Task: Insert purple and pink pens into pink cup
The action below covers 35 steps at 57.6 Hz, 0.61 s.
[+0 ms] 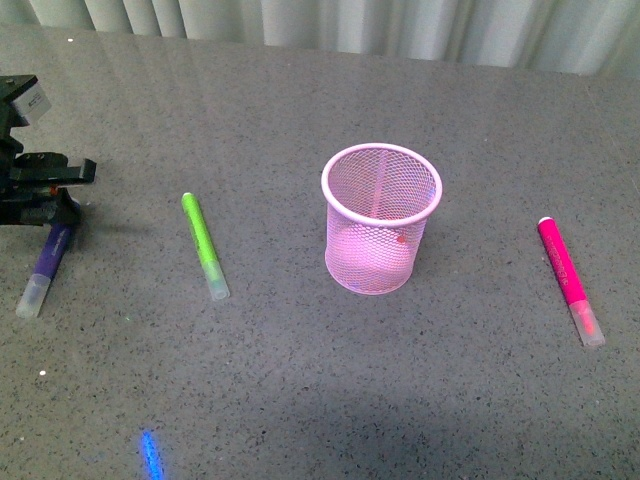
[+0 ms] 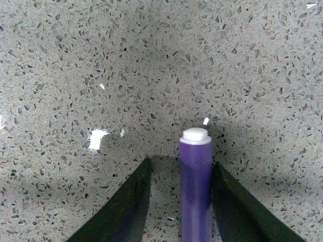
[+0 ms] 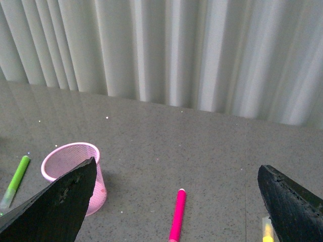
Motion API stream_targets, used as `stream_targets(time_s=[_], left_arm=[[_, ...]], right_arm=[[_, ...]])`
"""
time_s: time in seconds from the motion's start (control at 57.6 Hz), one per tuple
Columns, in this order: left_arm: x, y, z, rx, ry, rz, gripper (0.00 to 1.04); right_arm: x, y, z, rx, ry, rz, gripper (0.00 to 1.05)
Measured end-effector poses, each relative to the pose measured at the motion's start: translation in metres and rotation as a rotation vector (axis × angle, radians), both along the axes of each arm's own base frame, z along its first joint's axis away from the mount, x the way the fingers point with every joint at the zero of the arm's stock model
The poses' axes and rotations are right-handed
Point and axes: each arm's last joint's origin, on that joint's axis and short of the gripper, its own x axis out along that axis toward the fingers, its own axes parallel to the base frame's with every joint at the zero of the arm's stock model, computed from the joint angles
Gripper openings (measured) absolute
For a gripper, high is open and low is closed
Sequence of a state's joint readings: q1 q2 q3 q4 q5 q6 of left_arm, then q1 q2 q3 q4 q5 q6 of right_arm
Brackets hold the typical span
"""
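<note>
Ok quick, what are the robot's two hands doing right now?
Left gripper: open, one finger on either side of the purple pen, not yet clamped.
Right gripper: open, holding nothing.

Lab-style test bench: speckled grey tabletop (image 1: pixel 300 380), pale pleated curtain (image 3: pixel 176 50) as backdrop.

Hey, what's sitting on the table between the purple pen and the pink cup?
Only the green marker, lying flat and touching neither the purple pen nor the pink cup. The front view shows it.
</note>
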<state>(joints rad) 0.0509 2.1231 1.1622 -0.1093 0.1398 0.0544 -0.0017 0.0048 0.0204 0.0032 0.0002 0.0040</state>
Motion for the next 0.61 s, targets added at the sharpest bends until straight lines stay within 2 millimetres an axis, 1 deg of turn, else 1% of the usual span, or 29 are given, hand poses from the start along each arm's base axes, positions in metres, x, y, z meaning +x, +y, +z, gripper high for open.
stream_targets(time_s=[0.069,0.104,0.174,0.33,0.382,0.607], left_arm=[[-0.001,0.0,0.0,-0.013,0.001,-0.006,0.16],[-0.001,-0.001,0.0,-0.018,-0.004,-0.007,0.11],[-0.005,-0.001,0.002,-0.039,-0.008,-0.018,0.09],[-0.022,-0.004,0.009,-0.087,-0.001,-0.042,0.09],[-0.03,-0.005,0.018,-0.103,-0.016,-0.054,0.09],[-0.054,-0.01,0.078,-0.164,-0.141,-0.145,0.09]], right_arm=[[0.0,0.0,0.0,0.0,0.0,0.0,0.97],[0.0,0.0,0.0,0.0,0.0,0.0,0.97],[0.0,0.0,0.0,0.0,0.0,0.0,0.97],[0.0,0.0,0.0,0.0,0.0,0.0,0.97],[0.0,0.0,0.0,0.0,0.0,0.0,0.97],[0.0,0.0,0.0,0.0,0.0,0.0,0.97]])
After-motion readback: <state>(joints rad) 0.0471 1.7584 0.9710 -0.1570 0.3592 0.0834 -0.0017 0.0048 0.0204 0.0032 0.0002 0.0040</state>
